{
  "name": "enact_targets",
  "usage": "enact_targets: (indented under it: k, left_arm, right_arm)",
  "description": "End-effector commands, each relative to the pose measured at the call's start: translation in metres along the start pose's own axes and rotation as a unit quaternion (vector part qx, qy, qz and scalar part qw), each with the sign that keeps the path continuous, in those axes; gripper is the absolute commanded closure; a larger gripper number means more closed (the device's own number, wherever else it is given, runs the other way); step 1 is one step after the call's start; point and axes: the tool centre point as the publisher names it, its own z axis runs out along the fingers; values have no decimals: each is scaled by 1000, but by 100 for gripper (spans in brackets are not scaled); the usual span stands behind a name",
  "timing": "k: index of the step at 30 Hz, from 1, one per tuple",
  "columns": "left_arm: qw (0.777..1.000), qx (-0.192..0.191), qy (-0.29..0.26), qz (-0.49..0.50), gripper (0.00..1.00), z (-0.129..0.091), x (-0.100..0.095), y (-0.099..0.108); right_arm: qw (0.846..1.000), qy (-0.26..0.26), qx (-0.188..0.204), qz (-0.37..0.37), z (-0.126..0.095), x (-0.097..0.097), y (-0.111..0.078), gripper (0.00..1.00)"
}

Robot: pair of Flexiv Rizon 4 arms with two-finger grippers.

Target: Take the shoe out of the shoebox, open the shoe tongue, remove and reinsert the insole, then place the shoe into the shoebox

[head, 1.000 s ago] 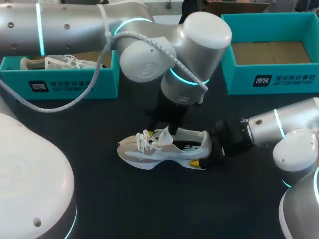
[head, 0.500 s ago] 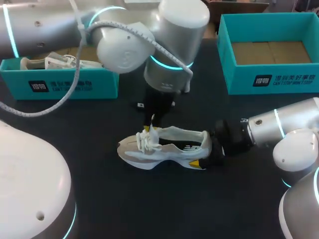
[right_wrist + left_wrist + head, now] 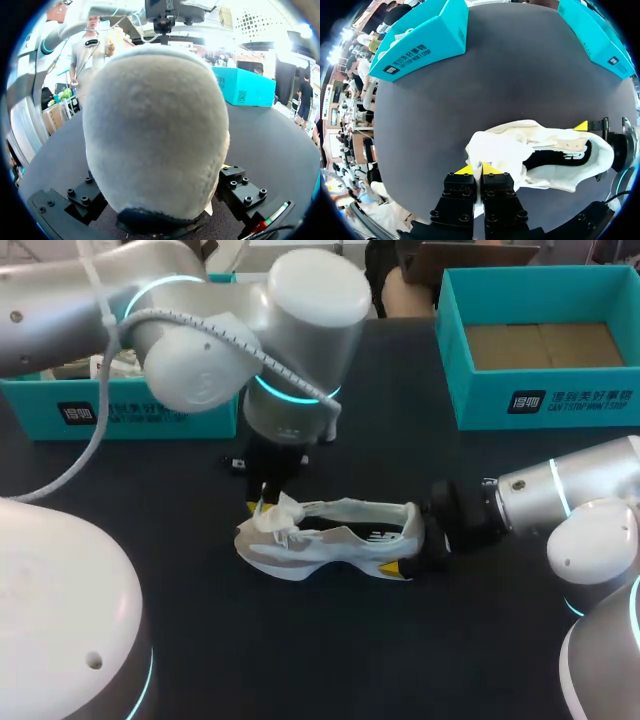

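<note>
A white and beige shoe [image 3: 330,540] stands on its sole on the black table, toe to the left. My left gripper [image 3: 262,506] comes down from above at the lace end and is shut on the shoe's white tongue [image 3: 495,150], which is drawn out toward the toe; its yellow tips [image 3: 478,169] press together on the fabric. My right gripper [image 3: 428,540] holds the shoe's heel [image 3: 155,130], one finger [image 3: 239,189] on each side, so the heel fills the space between them. The dark inside of the shoe [image 3: 555,156] is open to view.
A teal shoebox [image 3: 140,408] at the back left holds another white shoe [image 3: 112,366]. A second teal shoebox [image 3: 540,395] at the back right shows only its brown bottom. Bare black table lies in front of the shoe.
My left gripper has shut on the tongue and moved left toward the toe, pulling the tongue out and over the laces. The right arm and the shoe's heel have stayed put.
</note>
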Motion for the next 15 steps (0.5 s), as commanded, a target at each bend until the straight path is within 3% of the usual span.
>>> enact_targets:
  k: [1, 7, 9, 12, 13, 15]
  left_arm:
    - [1000, 0, -9, -3, 100, 26, 2, -3]
    - [1000, -2, -5, -26, 100, 55, 2, -8]
    - [1000, -5, -6, -29, 71, 63, 0, -8]
    - [999, -15, 6, -29, 52, 66, -3, -8]
    - [999, -14, 6, -29, 36, 66, -5, -9]
    - [999, -20, 15, -21, 19, 66, -9, -10]
  right_arm:
    - [1000, -1, 2, 1, 7, -2, -3, 100]
    - [1000, -1, 2, 1, 7, -2, -3, 100]
    - [1000, -1, 2, 1, 7, -2, -3, 100]
    - [1000, -1, 2, 1, 7, -2, -3, 100]
    - [1000, -1, 2, 1, 7, -2, -3, 100]
    - [1000, -1, 2, 1, 7, -2, -3, 100]
